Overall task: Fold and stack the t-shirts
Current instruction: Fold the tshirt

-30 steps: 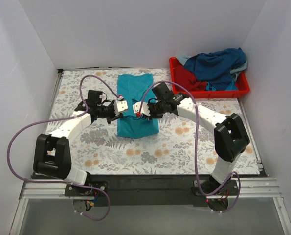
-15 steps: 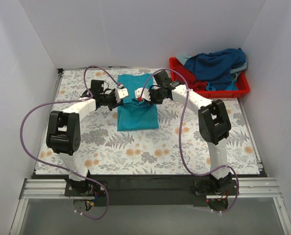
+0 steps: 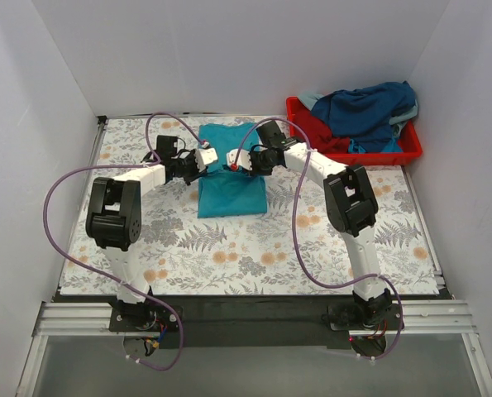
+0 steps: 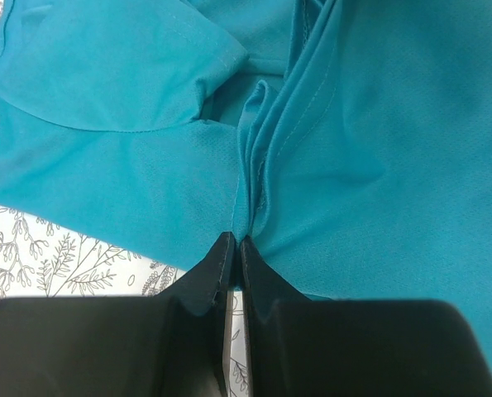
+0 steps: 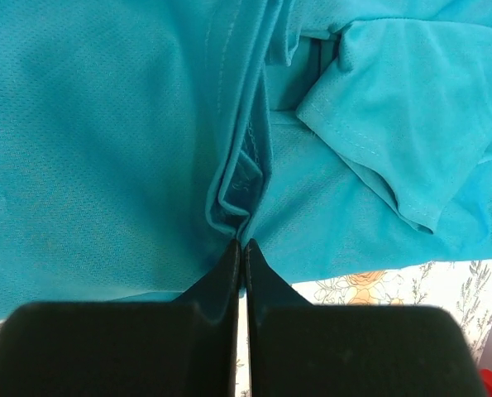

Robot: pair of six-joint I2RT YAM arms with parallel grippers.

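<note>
Nearest me on the floral surface (image 3: 229, 256) lies the teal t-shirt (image 3: 229, 198), to the left of the red tray (image 3: 370, 157) and a little nearer than it, part-folded into a rough rectangle. My left pincer (image 4: 233, 241) is clamped on a gathered ridge of its cloth on the side away from the tray. My right pincer (image 5: 240, 244) is clamped on a like ridge on the tray side, and both bite at the shirt's near end, folded up to about its middle. The cloth is a thin, fine-meshed knit with stitched hems, and a sleeve shows beside each grip. I judge it light, limp and a bit slick, so it is likely to sag and slip unless I pinch several layers at a folded edge or hem. Farthest off, in the tray, a navy t-shirt (image 3: 370, 103) lies heaped over a red t-shirt (image 3: 320, 136), with teal peeking at the edges.
</note>
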